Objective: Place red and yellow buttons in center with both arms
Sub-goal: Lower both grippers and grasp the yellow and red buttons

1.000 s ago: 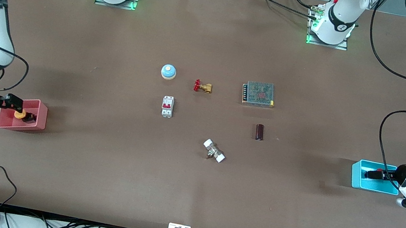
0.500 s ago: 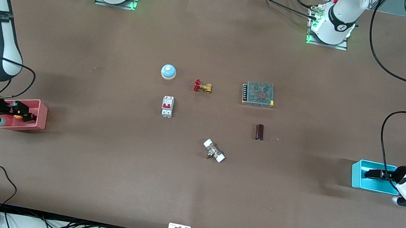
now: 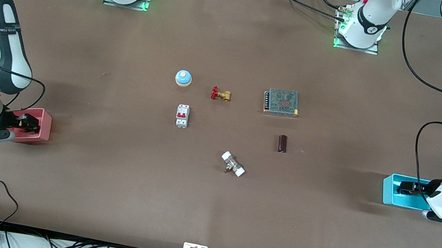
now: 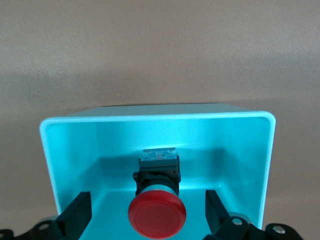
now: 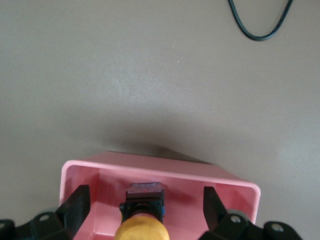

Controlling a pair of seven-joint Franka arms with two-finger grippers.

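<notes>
The red button (image 4: 157, 214) lies on its side in the cyan bin (image 4: 155, 119) at the left arm's end of the table. My left gripper (image 4: 147, 212) is open, with its fingers (image 4: 77, 212) on either side of the red cap, not touching it. The orange-yellow button (image 5: 141, 227) lies in the pink bin (image 5: 165, 172) at the right arm's end. My right gripper (image 5: 145, 207) is open and straddles it with gaps on both sides. In the front view, the left gripper (image 3: 410, 187) reaches into the cyan bin (image 3: 389, 192) and the right gripper (image 3: 23, 122) into the pink bin (image 3: 40, 132). Both buttons are hidden there.
Around the table's middle lie a pale-blue dome (image 3: 183, 77), a brass valve with a red handle (image 3: 221, 94), a white circuit breaker (image 3: 182, 116), a metal power supply (image 3: 281, 102), a dark cylinder (image 3: 282, 144) and a white-ended fitting (image 3: 233, 164).
Both grippers have sunk lower into their bins. The right gripper now covers the yellow button, which showed in the front view a second ago.
</notes>
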